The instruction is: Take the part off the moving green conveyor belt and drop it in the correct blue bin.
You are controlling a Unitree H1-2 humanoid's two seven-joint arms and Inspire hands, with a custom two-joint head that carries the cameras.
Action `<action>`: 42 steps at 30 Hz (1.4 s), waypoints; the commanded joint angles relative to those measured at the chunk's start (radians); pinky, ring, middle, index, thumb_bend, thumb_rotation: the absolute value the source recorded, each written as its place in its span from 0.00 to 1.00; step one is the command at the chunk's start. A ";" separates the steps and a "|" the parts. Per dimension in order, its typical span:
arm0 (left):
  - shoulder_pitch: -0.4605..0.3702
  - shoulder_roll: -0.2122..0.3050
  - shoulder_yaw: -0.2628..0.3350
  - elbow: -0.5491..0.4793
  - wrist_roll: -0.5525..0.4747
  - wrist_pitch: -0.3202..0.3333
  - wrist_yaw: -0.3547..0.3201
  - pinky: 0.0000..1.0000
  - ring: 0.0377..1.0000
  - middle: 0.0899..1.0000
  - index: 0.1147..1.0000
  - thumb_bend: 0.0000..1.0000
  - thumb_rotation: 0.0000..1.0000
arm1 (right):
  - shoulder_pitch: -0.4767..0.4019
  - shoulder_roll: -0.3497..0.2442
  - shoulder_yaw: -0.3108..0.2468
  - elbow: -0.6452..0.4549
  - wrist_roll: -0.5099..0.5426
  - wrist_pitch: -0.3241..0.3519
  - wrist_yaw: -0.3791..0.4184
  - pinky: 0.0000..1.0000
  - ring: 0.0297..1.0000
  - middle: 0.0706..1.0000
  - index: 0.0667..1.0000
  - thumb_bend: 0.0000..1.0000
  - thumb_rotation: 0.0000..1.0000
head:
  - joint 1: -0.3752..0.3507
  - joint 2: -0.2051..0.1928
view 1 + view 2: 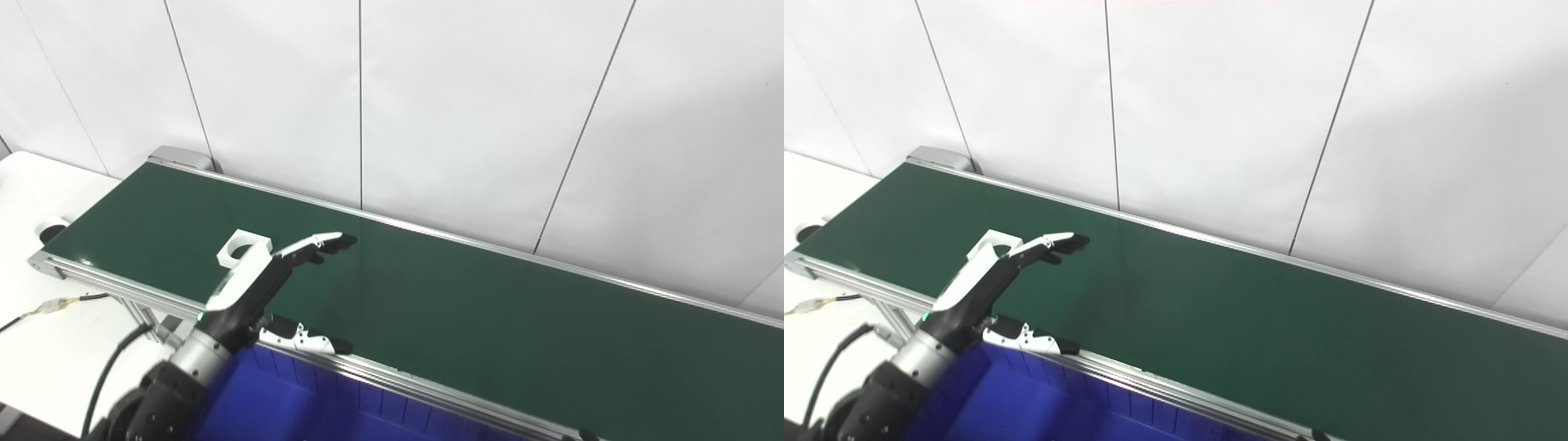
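**Left robot hand beside the part, spread wide, nothing held**

I see 1 part (244, 247) on the green belt (459, 306): a small white block with a round hole through it, lying flat near the belt's left end, closer to the near rail than to the far one.

The left robot hand (269, 288) reaches over the near rail from below. It is spread wide and holds nothing. Its fingers (318, 243) point along the belt toward the right; its thumb (306, 339) stretches out low over the near rail (392, 373).

The key relation: the part lies just behind the back of the hand, on the left and far side of it. From here I cannot tell whether the block touches the hand. The fingers point away from the part, so the open palm does not face it. I judge that the hand must come back leftward, or turn, before it can close on the block.

The part has no clear long axis; it looks roughly square.

Only the fingertips of the right robot hand show, at the bottom edge right of centre, so the left hand is the nearer 1.

A blue bin (294, 404) sits below the near rail, just beside the left arm. I cannot tell which bin is the correct 1.
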 commanded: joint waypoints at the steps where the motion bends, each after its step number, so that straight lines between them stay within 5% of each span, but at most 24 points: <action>1: -0.039 0.045 0.016 0.001 0.008 0.024 -0.007 0.79 0.85 0.86 0.85 0.79 0.08 | -0.008 0.006 0.001 -0.018 0.005 -0.045 0.010 0.65 0.77 0.82 0.89 0.39 0.86 | -0.002 -0.004; 11: -0.163 0.113 -0.010 0.153 0.065 0.057 -0.005 0.77 0.86 0.87 0.86 0.85 0.00 | -0.011 0.010 0.002 -0.015 -0.005 -0.048 0.007 0.64 0.77 0.82 0.90 0.40 0.87 | 0.001 0.000; 24: -0.296 0.223 -0.130 0.317 0.278 0.105 -0.044 0.76 0.83 0.87 0.90 0.87 0.00 | -0.008 0.017 0.007 -0.014 -0.008 -0.053 0.004 0.65 0.76 0.82 0.90 0.40 0.87 | -0.007 0.008; 32: -0.377 0.305 -0.224 0.422 0.420 0.081 -0.059 0.73 0.83 0.87 0.88 0.93 0.00 | -0.013 0.021 0.007 -0.011 -0.015 -0.049 0.002 0.65 0.76 0.82 0.89 0.44 0.88 | -0.002 0.009; 42: -0.428 0.348 -0.278 0.508 0.482 0.105 -0.091 0.76 0.85 0.88 0.87 0.93 0.00 | -0.011 0.023 0.008 -0.010 -0.018 -0.053 0.003 0.66 0.77 0.82 0.90 0.42 0.88 | -0.001 0.008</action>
